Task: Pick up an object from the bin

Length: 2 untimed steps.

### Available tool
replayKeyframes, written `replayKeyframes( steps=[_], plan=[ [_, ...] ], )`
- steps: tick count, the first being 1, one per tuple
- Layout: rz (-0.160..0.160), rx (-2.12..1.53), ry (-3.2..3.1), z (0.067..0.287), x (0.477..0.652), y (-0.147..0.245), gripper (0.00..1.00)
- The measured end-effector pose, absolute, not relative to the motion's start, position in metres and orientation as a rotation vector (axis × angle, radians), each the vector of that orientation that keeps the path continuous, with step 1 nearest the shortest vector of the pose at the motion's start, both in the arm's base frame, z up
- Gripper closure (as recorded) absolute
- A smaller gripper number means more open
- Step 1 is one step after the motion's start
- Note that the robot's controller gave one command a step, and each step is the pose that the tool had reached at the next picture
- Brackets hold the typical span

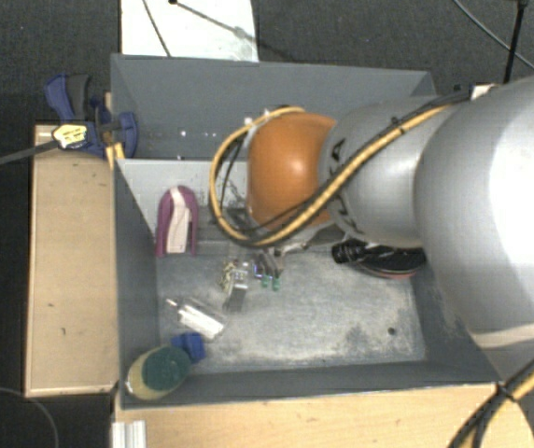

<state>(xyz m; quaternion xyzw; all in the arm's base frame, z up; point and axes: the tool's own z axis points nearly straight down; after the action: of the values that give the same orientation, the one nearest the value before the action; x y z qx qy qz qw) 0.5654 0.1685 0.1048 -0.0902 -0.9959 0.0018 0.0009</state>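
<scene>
My gripper hangs low under the orange cover, near the middle of the bin floor and slightly to the left. A small white tube-like thing lies on the floor just left of and in front of it. A purple and white object stands against the left wall, behind and left of the gripper. Nothing can be made out in the gripper's grasp.
A round green and yellow sponge-like thing with a blue piece beside it sits in the front left corner. A black and red object lies at the right, partly under the arm. The arm hides the bin's back right.
</scene>
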Motion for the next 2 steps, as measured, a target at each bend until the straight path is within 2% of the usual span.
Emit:
replayKeyframes(
  steps=[1, 2],
  plan=[
    [-0.003, -0.494, -3.108, 0.0884, 0.5856, 0.1461, 0.0],
    [-0.007, -0.498, -3.109, 0.0901, 0.5859, 0.1475, 1.0]
  ],
)
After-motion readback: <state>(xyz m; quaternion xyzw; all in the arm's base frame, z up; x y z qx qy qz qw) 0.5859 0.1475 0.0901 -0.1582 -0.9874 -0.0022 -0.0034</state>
